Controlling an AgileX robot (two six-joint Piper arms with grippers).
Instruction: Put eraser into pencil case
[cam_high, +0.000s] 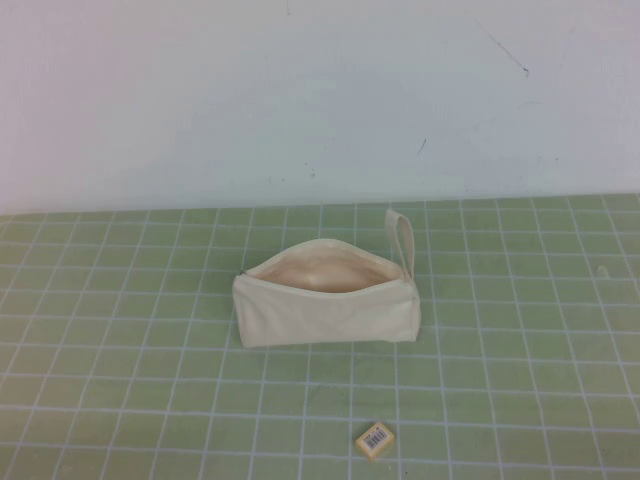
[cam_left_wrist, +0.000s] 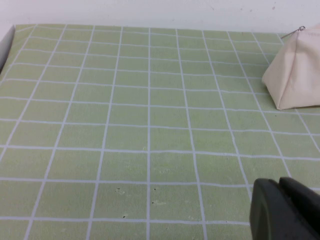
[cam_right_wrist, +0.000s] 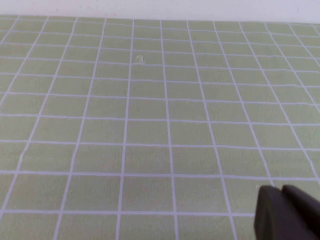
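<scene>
left side first: my left pincer shows only as a dark tip at the edge of its wrist view, low over bare green grid, and its two fingers look pressed together. just beyond it in that view is one end of the pencil case, cream fabric, with a bit of zip pull poking out.

moving to the middle of the tabletop: the pencil case stands upright, mouth unzipped and gaping upward, peach lining showing, loop strap at its right end. it's soft cloth, so i expect it to sag or slide if nudged.

nearer me and a little right of centre lies the eraser, flat, barcode label up, well apart from the case. it looks tiny, light and stiff, probably grippy rubber; i'd pinch it across its short sides, coming straight down.

right side: my right pincer hangs over empty grid, fingers apparently closed, nothing held. neither arm appears in the high view.
</scene>
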